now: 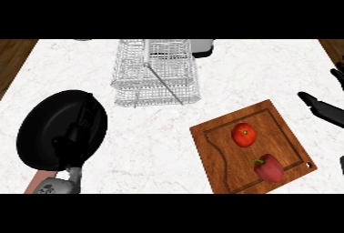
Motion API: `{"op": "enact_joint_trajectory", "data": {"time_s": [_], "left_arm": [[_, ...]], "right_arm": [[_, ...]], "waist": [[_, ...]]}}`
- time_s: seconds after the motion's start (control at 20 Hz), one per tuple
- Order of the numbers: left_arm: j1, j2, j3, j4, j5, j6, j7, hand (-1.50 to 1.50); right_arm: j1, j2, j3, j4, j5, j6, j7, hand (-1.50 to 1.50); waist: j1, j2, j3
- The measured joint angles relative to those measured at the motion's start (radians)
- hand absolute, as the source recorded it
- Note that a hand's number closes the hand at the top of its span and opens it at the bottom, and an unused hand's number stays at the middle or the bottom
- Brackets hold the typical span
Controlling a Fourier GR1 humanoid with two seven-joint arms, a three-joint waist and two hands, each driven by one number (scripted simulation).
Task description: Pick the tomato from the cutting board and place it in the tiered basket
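So the tomato (244, 134) is sitting on the wooden cutting board (222, 164), up toward the board's far end, and the board itself is lying angled near the counter's (154, 136) near right corner. The right hand (322, 108) is poking in from the counter's right edge, fingers looking straight and relaxed, holding nothing, and it's hanging off to the right of the tomato and a bit farther back, clearly apart from it. A red bell pepper (268, 168) is lying on the same board, just toward the near side of the tomato. The wire tiered basket (156, 73) is standing by the counter's far edge, around the middle, well apart from the board. The left hand (62, 129) is showing over the near left part of the counter, fingers closed around the handle of the black frying pan.
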Motion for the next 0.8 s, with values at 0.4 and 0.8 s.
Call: {"op": "enact_joint_trajectory", "data": {"time_s": [0.4,0.8], "left_arm": [[0.040,-0.006,0.005,-0.026,0.000,0.008,0.006,0.00],[0.058,-0.017,-0.015,-0.042,-0.004,0.008,0.040,0.00]], "right_arm": [[0.107,-0.202,0.106,-0.130,0.052,0.175,0.210,-1.50],[0.115,-0.441,0.248,-0.319,0.225,0.281,0.498,-1.50]], "waist": [[-0.009,-0.007,-0.005],[0.000,-0.005,-0.007]]}}
